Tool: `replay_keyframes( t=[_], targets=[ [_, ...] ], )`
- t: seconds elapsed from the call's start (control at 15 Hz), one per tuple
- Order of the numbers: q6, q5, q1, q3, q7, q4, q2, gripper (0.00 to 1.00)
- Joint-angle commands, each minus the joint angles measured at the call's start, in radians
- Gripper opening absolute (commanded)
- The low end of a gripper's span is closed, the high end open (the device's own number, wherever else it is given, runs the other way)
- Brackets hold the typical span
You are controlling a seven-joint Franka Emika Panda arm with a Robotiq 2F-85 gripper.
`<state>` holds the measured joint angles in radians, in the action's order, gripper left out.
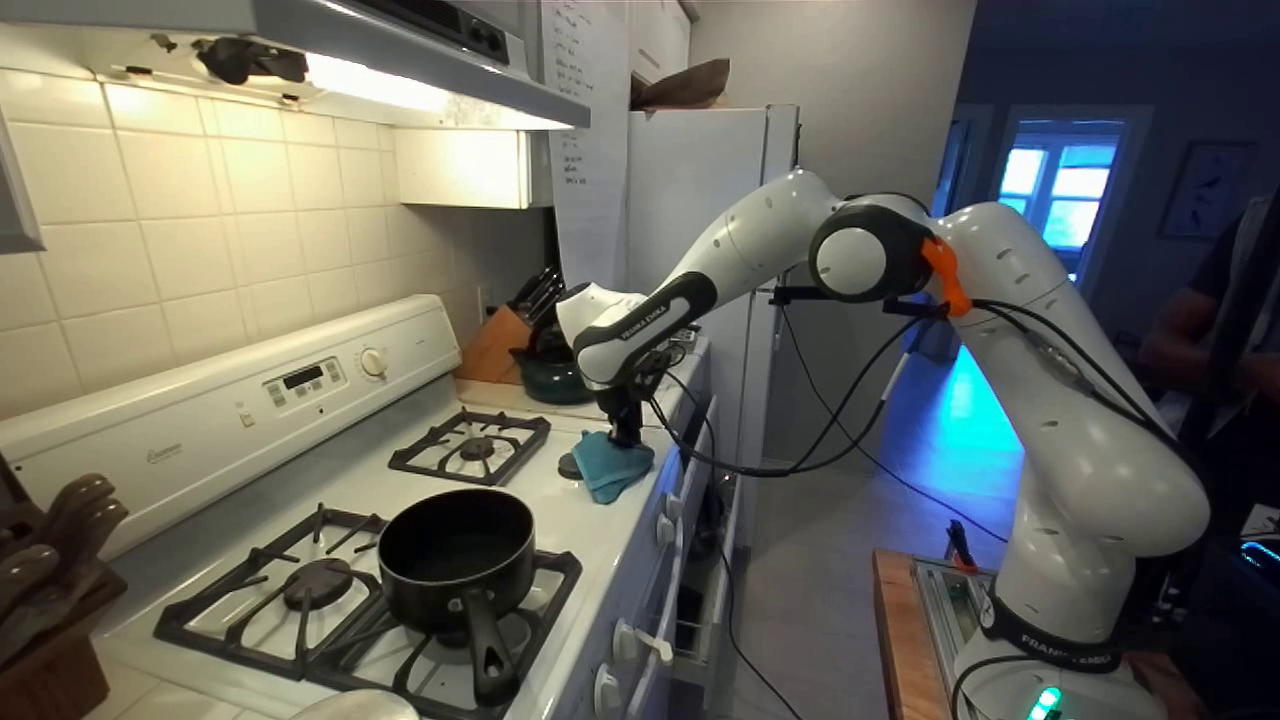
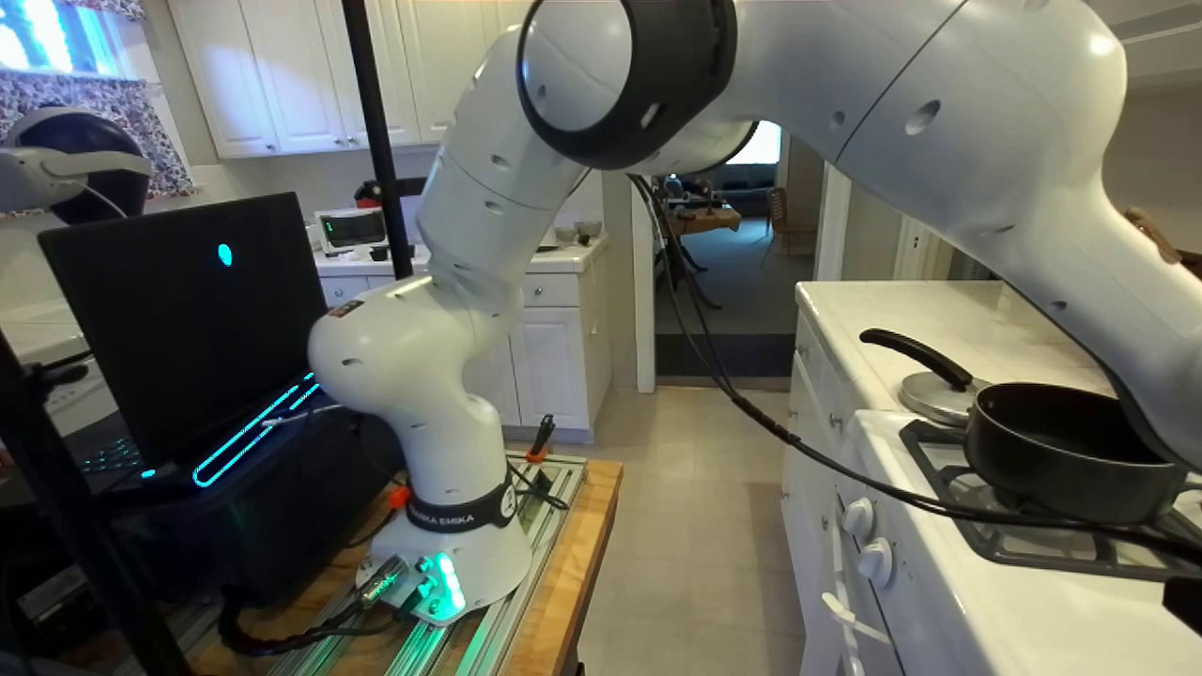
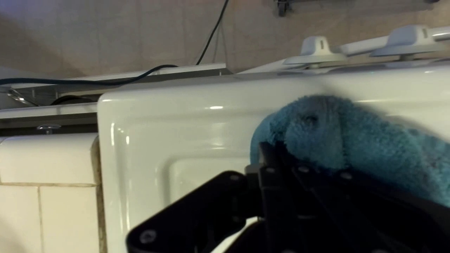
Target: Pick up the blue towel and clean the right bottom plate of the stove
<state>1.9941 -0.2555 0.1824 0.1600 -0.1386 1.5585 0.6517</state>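
I can read FRANKA EMIKA on a dark strip (image 1: pixel 650 322) of the robot arm (image 1: pixel 870 265) and again, partly, on the black collar (image 1: pixel 1050 643) around its base (image 1: pixel 1110 695). A glowing oval emblem (image 2: pixel 224 254) marks the laptop lid (image 2: pixel 178 347). The script (image 1: pixel 163 453) on the panel (image 1: pixel 215 420) along the back edge of the stove surface (image 1: pixel 570 520) is too small for me to make out, as is the handwriting (image 1: pixel 570 100) on the hanging sheet (image 1: pixel 590 220).

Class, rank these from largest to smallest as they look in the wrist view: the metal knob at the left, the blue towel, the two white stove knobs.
1. Blue towel, though cut by the frame.
2. White stove knobs: the right one looks larger than the left.
3. Metal knob.
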Motion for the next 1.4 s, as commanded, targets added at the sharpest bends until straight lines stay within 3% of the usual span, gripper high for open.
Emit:
replay_keyframes(
  t=[0.0, 0.6, 1.33],
  targets=[
    [-0.075, 0.090, 0.019, -0.043, -0.022, -0.019, -0.003, 0.01],
    [-0.011, 0.291, 0.033, -0.131, -0.085, 0.026, -0.039, 0.01],
    [0.060, 0.311, 0.016, -0.200, -0.269, 0.126, -0.107, 0.01]
  ],
)
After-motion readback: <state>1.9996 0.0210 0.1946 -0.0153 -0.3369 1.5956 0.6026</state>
